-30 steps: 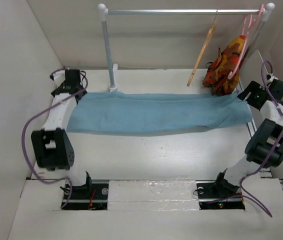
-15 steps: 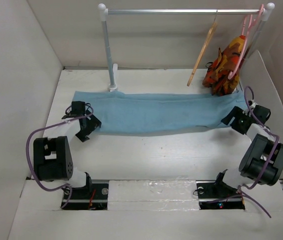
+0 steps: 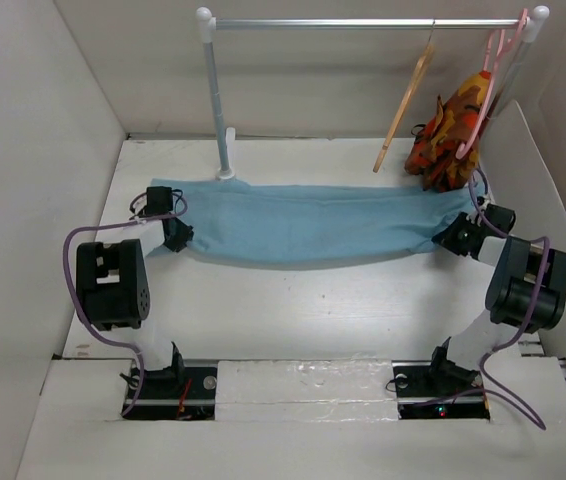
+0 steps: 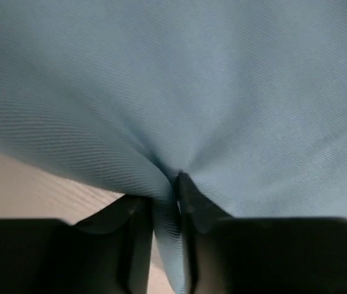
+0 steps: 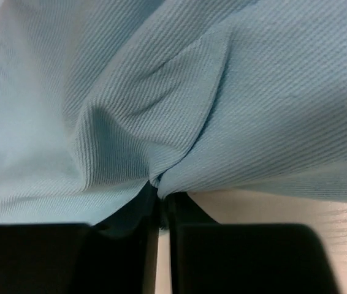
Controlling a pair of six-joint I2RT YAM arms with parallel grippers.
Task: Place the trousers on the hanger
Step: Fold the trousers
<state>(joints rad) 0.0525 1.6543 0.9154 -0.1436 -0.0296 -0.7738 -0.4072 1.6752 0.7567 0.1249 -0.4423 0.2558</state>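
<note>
White walls box in your desk [image 3: 313,310], and the trousers [image 3: 313,225] lie flat across its far half, stretched lengthwise from left to right. Your left tool [image 3: 176,238] sits at the left end of the cloth. The left wrist view shows its fingers [image 4: 137,245] pinched on a fold of blue fabric. Your right tool [image 3: 450,238] sits at the right end, and its wrist view shows the fingers [image 5: 124,257] clamped tight on another bunched fold.

Behind the trousers, a metal rail [image 3: 363,22] spans the back. The wooden hanger [image 3: 403,110] hangs from it by its hook, tilted, apart from the cloth. Just right of it, 1 pink hanger [image 3: 491,60] carries an orange patterned garment [image 3: 451,130], near the trousers' right end.
</note>
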